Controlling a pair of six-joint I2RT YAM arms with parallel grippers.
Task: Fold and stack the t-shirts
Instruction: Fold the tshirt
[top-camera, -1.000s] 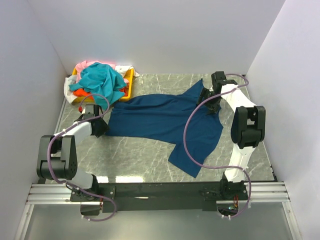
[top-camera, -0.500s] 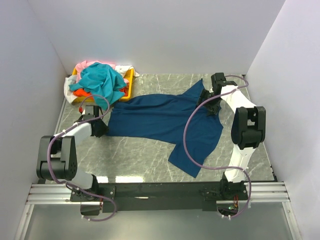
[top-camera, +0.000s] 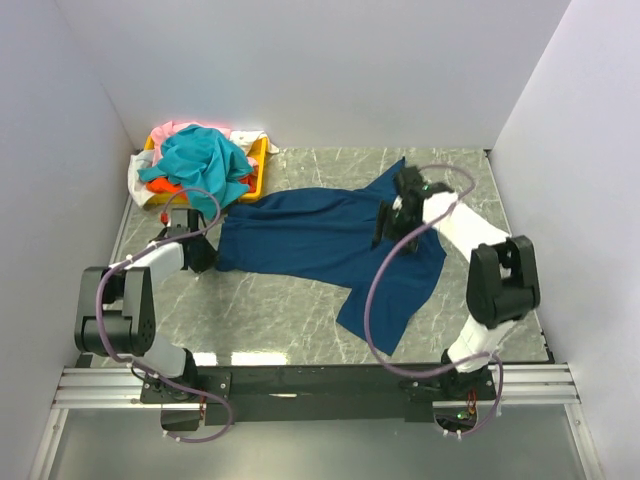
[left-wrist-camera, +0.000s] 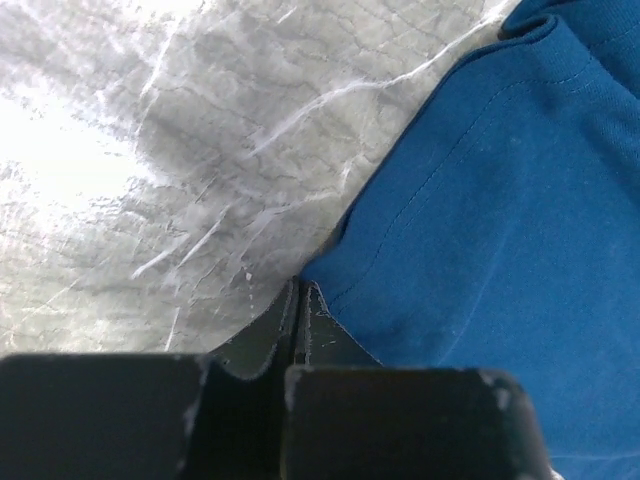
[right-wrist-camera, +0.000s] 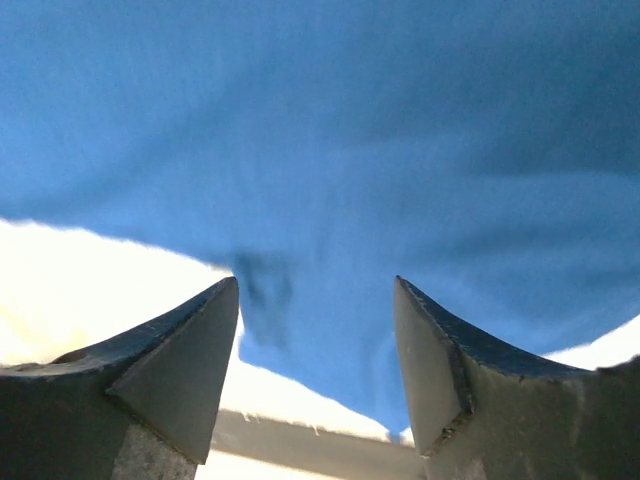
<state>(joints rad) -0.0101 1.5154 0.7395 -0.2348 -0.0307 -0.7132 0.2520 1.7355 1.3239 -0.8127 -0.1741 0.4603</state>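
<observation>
Left end effector (left-wrist-camera: 300, 300) clenched, tips right at a corner of the navy t-shirt (top-camera: 320, 240) hem; cannot tell if any cloth sits between them. Right end effector (right-wrist-camera: 315, 285) released, fingers (right-wrist-camera: 170, 380) spread, the navy cloth beyond them blurred. From above it hangs over the shirt's far right part and hides the cloth beneath.

Navy t-shirt: one, spread across the middle of the tabletop (top-camera: 280, 310), a purple cable (top-camera: 370, 300) looping over it.

Heap at far left: teal t-shirt (top-camera: 200, 160) on top, one. Orange t-shirt (top-camera: 165, 185), pink t-shirt (top-camera: 175, 128), white t-shirt (top-camera: 135, 175): parts showing, mostly buried.

Yellow tray (top-camera: 258, 165): one, mostly covered.
</observation>
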